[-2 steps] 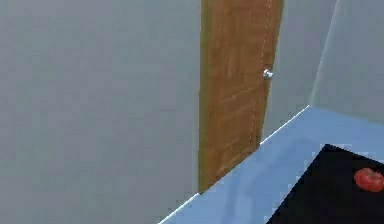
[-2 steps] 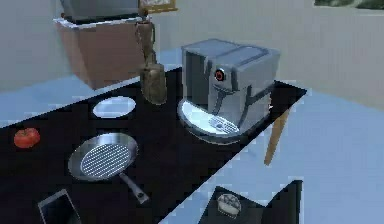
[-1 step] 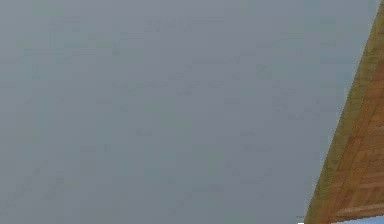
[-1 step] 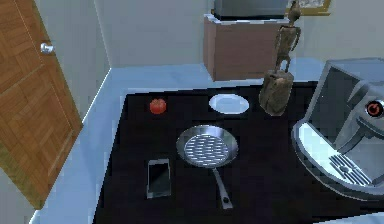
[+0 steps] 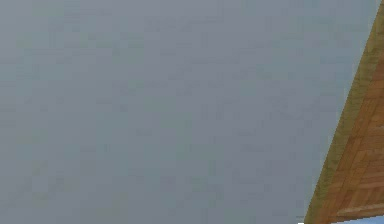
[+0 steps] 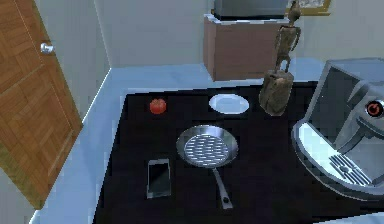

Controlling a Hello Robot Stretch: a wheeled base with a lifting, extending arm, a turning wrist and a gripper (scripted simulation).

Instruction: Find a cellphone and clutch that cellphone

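The cellphone (image 6: 158, 177) lies flat by the black counter's (image 6: 130, 130) edge facing the wooden door (image 6: 30, 100), just beside the frying pan (image 6: 208, 148), so I should approach avoiding its handle; I cannot tell my gripper's state.

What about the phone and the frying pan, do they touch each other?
Apart. In the arm side view, a strip of black tabletop shows between the phone and the frying pan.

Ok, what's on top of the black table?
A cellphone, a frying pan, a tomato, a plate, a wooden statue and a coffee machine; the machine hides whatever lies behind it.
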